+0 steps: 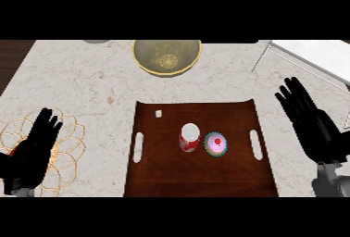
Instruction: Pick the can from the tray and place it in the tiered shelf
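- I take the dark wooden tray (pixel 171 176) as my landmark; it lies flat on the pale marbled bench (pixel 96 83), with a slot handle cut near each of its short sides.
- The can (pixel 189 137) stands upright near the tray's middle — red body, white top facing me.
- Just beside the can, on its right, I see a small cupcake (pixel 216 143) with pink icing in a teal wrapper; the two look close, but I cannot tell whether they touch.
- A tiny pale item (pixel 159 113) sits near the tray's far-left corner, too small for me to name.
- Beyond the tray's far edge rests a round yellowish bowl (pixel 166 56).
- Left of the tray lies a gold wire piece (pixel 68 148) with looping petals.
- The left robot hand (pixel 33 150) shows over that wire piece, fingers straight and apart, holding nothing.
- The right robot hand (pixel 311 122) shows right of the tray — fingers likewise straight and spread, clear of the can.
- A white structure (pixel 311 53) occupies the far-right corner past the tray.
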### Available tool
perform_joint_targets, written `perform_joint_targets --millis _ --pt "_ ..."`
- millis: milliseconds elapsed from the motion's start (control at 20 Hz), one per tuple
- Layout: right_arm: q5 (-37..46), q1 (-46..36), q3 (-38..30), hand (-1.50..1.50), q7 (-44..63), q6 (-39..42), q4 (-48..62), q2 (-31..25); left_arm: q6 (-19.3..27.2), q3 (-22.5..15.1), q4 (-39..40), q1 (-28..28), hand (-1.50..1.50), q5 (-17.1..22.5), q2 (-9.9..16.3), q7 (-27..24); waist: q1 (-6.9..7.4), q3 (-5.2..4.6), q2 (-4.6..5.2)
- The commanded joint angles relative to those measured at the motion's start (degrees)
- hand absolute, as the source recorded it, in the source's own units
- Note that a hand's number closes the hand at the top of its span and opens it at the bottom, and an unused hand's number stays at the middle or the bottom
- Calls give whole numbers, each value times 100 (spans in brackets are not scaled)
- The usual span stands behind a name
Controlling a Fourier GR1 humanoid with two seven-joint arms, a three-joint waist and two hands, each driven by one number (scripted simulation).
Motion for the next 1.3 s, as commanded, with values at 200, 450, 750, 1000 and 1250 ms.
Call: perform_joint_targets --millis 200,450,750,1000,1250 --pt "1551 -198 293 -150 638 -2244 -268 533 -9 -796 -119 -762 0 -1147 121 -306 -196 -34 -21" --pt "2338 651 -60 150 492 -2770 614 -291 -175 -755 -226 -726 0 -1051 252 -279 -482 -157 173" --pt "3537 1022 248 -150 -589 -5679 471 1805 4 -1322 65 -987 0 -1493 -179 -286 -262 -22 -10" --pt "3312 1581 1429 -150 -1210 -6101 -308 2036 336 -1717 446 -1536 0 -1946 -780 6 -111 -13 -29" --pt "4714 1338 2081 -150 990 -5117 -349 1271 -77 -1414 486 -1644 0 -1734 -457 -78 -19 -42 -17"
